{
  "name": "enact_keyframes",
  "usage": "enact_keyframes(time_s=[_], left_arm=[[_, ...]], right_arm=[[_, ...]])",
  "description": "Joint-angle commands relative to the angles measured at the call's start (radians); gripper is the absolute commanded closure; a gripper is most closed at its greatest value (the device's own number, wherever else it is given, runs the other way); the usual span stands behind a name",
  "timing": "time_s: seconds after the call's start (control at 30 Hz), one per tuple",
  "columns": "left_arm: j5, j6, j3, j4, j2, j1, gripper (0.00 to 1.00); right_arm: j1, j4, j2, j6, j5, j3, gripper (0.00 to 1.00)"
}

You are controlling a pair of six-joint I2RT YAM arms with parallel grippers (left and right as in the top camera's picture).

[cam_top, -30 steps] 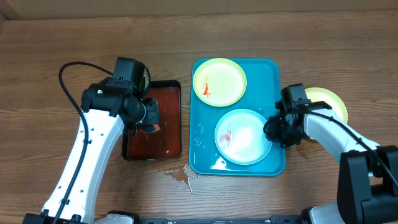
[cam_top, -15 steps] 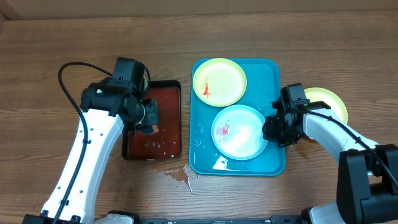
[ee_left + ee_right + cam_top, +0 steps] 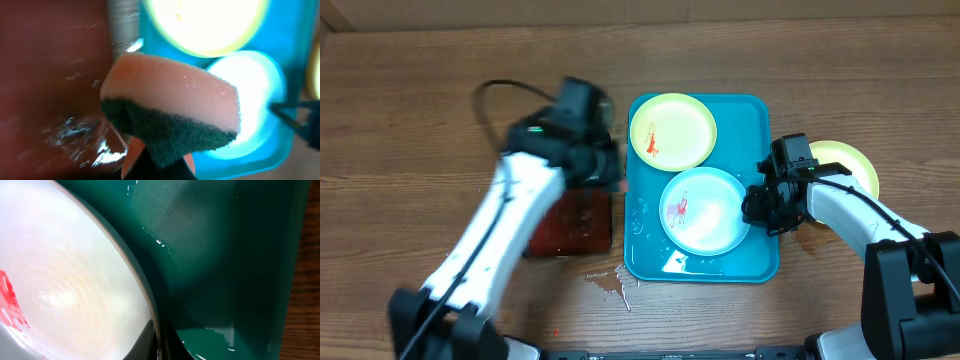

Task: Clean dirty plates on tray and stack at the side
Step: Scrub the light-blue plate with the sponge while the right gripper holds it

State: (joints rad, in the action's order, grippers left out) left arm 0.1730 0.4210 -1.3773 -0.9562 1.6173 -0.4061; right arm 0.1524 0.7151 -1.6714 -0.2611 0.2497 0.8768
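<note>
Far left is the one red tray (image 3: 570,228), wet and half hidden under the left arm, which comes out pretty blurry in the overhead. The left gripper (image 3: 159,161) is clamped on the only sponge (image 3: 170,107), pink foam on top and a dark green scrub layer below. It hangs roughly over the seam where the red tray meets the teal tray (image 3: 752,118). So that's two trays side by side. At about 6 o'clock from that seam a small puddle (image 3: 610,284) sits on the wood table (image 3: 420,60).

Plate count is three.

Two are inside the teal tray:
- The yellow plate (image 3: 672,130) is at the tray's 11 o'clock, with a red smear left of its centre.
- The blue plate (image 3: 705,212) is at the tray's 6 o'clock, with a red smear on its 9 o'clock side.

Their rims are right up against each other, and I can't tell if they actually touch. The tray floor looks wet and shiny.

The right gripper (image 3: 159,342) is at the blue plate's 3 o'clock edge, pinched on the rim. In the wrist cam the rim runs right between the fingers.

The second yellow plate (image 3: 850,160) sits on the table outside the teal tray, at the tray's 3 o'clock, partly covered by the right arm.
</note>
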Motion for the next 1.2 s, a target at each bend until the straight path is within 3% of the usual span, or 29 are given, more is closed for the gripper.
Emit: enact_keyframes(time_s=[0.0,0.17,0.3,0.43,0.53,0.77,0.97,1.17], left_arm=[[0.064,0.060,-0.008,0.091,0.063,-0.116,0.96],[0.064,0.138,-0.008,0.284,0.213,-0.244,0.96],[0.065,0.235,-0.008,0.329,0.337,-0.262,0.96],[0.061,0.267,-0.013,0.305,0.413,-0.247,0.96],[0.006,0.344,-0.047,0.189,0.441,-0.222,0.96],[-0.008,0.331,-0.080,0.119,0.456,-0.151,0.96],[0.181,0.150,-0.079,0.259,0.476,-0.187,0.96],[0.489,0.125,-0.079,0.377,0.565,-0.255,0.96]], right_arm=[[0.006,-0.004,-0.020,-0.007,-0.023,-0.008,0.96],[0.006,-0.003,-0.020,-0.007,-0.023,-0.008,0.96],[0.006,-0.002,-0.020,-0.007,-0.023,-0.008,0.96],[0.006,0.004,-0.020,-0.007,-0.023,-0.008,0.96],[0.006,0.004,-0.020,-0.007,-0.023,-0.008,0.96],[0.006,0.004,-0.020,-0.007,-0.023,-0.008,0.96],[0.006,0.003,-0.020,-0.007,-0.023,-0.008,0.96],[0.006,0.004,-0.020,-0.007,-0.023,-0.008,0.96]])
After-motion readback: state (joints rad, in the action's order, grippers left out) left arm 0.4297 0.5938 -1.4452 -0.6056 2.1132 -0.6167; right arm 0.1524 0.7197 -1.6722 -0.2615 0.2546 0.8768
